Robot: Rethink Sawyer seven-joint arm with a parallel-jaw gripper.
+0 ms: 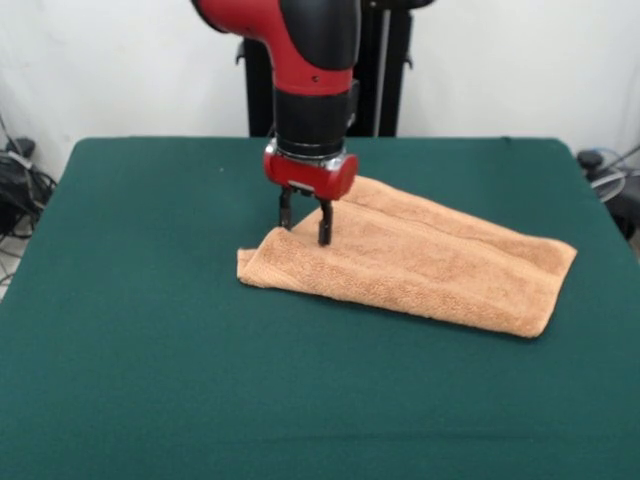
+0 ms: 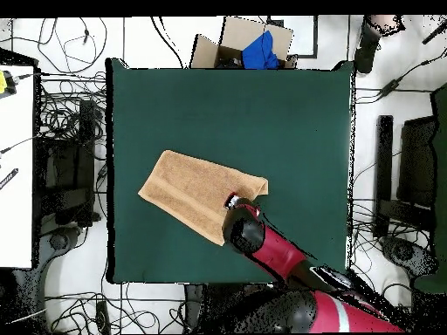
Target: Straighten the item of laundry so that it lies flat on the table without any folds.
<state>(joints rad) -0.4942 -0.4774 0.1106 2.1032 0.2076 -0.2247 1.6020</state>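
Observation:
The item of laundry is an orange-tan terry towel lying folded over itself on the dark green table, with long ridges running along it. In the overhead view the towel lies slanted, left of the table's middle. My gripper hangs straight down over the towel's left end in the front view, its two dark fingers a little apart and open, tips at or just above the cloth. Nothing is held. From overhead, the arm covers the gripper at the towel's lower right edge.
A cardboard box with blue cloth sits beyond the table's top edge in the overhead view. Cables and dark equipment lie on the floor around the table. The red arm reaches in from the bottom right.

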